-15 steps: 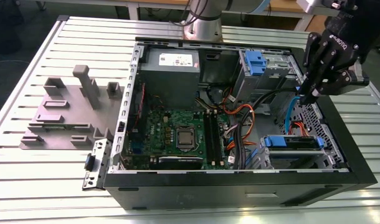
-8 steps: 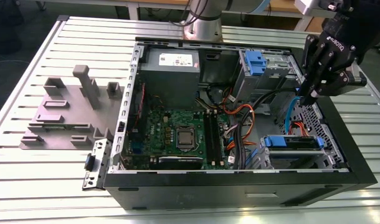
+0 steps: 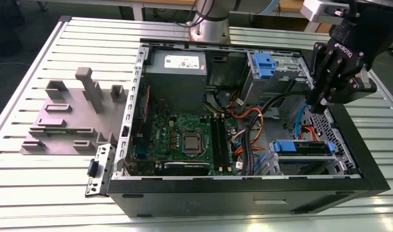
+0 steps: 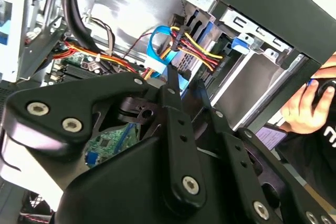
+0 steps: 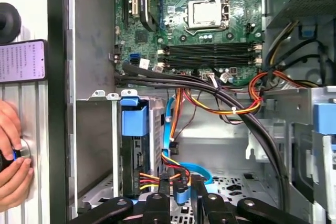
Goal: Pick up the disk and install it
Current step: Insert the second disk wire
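The disk [image 3: 302, 147] sits in the drive bay at the case's near corner on the exterior view's right, its blue carrier frame facing up. In the first wrist view the disk [image 5: 134, 129] stands on edge in that bay, with red, yellow and black wires and a blue cable plugged in beside it. My black gripper [image 3: 319, 107] hangs over the case's wall on the exterior view's right, above and behind the bay. Its fingers [image 5: 164, 192] are a narrow gap apart with nothing between them; the gripper [image 4: 186, 83] points down into the case, close to the cables.
The open computer case [image 3: 248, 186] lies on a slatted metal table. Inside are a green motherboard [image 3: 183, 140], a grey power supply [image 3: 174, 67], a bare blue tab [image 3: 264, 63] and thick cable bundles [image 5: 210, 90]. A grey fixture [image 3: 67, 116] stands outside. A hand [image 5: 10, 166] and phone [image 5: 23, 60] are beside the case.
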You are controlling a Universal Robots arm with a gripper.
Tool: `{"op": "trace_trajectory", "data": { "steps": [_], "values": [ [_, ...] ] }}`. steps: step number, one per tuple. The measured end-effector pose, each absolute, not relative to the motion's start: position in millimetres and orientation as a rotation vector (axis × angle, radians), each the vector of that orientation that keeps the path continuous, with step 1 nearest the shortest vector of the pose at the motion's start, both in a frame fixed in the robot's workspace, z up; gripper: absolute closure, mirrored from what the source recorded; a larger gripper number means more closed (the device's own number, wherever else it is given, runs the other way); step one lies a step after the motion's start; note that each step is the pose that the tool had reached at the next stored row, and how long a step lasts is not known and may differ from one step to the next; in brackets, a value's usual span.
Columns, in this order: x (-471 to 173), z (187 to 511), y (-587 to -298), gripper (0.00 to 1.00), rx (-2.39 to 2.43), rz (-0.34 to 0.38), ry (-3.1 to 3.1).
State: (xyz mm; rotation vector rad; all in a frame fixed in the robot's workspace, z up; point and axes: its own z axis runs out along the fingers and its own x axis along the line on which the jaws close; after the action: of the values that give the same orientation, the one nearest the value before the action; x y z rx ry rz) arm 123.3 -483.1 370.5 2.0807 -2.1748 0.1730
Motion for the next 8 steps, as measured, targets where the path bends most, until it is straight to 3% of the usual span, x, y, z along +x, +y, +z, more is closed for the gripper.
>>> {"op": "trace_trajectory", "data": {
  "steps": [3, 6, 8],
  "values": [
    [123.9, 367.0, -482.4, 0.71, 2.075, 0.188, -2.165],
    [124.3, 364.1, -482.4, 0.84, 2.077, 0.192, -2.16],
    [124.3, 363.9, -482.4, 0.84, 2.079, 0.192, -2.159]
  ]
}}
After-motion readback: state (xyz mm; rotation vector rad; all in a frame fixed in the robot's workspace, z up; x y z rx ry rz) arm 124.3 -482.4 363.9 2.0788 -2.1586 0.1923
